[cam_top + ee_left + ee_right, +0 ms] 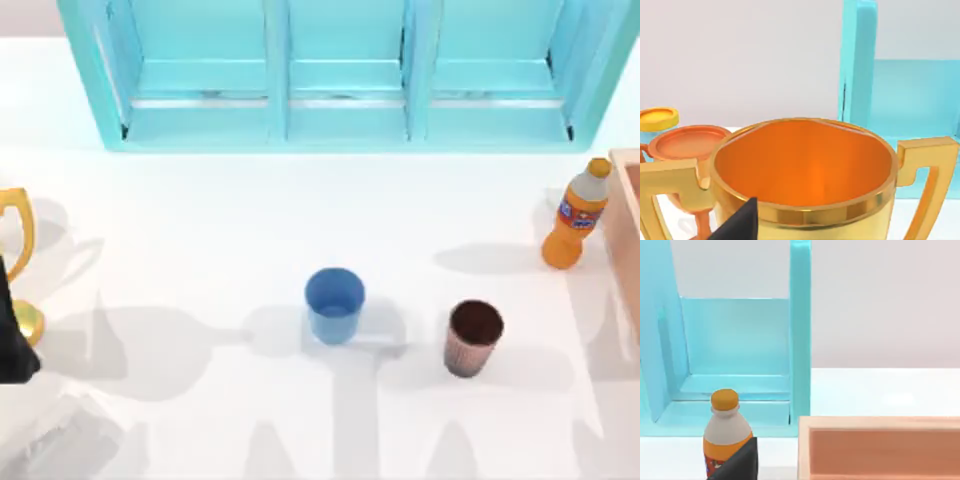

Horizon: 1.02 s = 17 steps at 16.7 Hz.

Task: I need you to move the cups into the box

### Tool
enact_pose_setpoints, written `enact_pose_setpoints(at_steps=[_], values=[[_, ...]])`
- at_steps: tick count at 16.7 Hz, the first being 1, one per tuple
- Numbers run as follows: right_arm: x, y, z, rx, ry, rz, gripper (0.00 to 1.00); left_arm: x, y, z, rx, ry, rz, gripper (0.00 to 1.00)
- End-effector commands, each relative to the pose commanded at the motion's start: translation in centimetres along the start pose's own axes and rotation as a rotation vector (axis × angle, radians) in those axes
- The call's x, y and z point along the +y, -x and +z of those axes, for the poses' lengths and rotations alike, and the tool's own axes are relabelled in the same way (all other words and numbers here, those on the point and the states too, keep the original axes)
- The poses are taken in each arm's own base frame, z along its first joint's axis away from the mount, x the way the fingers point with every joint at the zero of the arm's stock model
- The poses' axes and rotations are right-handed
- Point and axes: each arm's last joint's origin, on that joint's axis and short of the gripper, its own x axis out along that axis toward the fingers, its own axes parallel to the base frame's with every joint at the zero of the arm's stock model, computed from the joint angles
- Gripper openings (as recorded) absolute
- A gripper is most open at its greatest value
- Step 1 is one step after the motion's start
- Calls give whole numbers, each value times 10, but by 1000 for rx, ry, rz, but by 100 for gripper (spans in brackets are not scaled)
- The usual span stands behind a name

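The plain blue cup point(334, 303) stands upright near the middle of the table. The brown ribbed cup point(472, 337) stands upright to its right, a little nearer the front edge. The tan box point(628, 225) lies at the table's right edge, cut off by the frame, and its near wall point(880, 447) appears in the right wrist view. My left arm point(12, 330) sits parked at the far left beside the gold trophy, far from both cups. A dark part of my left gripper point(740, 225) hangs just in front of the trophy. A dark part of my right gripper point(740, 462) sits near the bottle and box.
A turquoise cabinet point(345, 75) spans the back of the table. An orange bottle point(577, 215) stands just left of the box. The gold handled trophy point(18, 265) stands at the left edge, and its bowl point(805, 170) looms close in the left wrist view.
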Motion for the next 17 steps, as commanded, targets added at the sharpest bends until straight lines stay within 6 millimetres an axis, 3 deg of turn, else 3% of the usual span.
enact_pose_setpoints(at_steps=[5,10,14,17], values=[[3,0,11,63,-26,26,100,0,0,0,0,0,0,100],[17,-13,59,349,-111,110,100,0,0,0,0,0,0,100],[42,-52,101,703,-157,154,100,0,0,0,0,0,0,100],[73,-95,115,994,-152,146,100,0,0,0,0,0,0,100]])
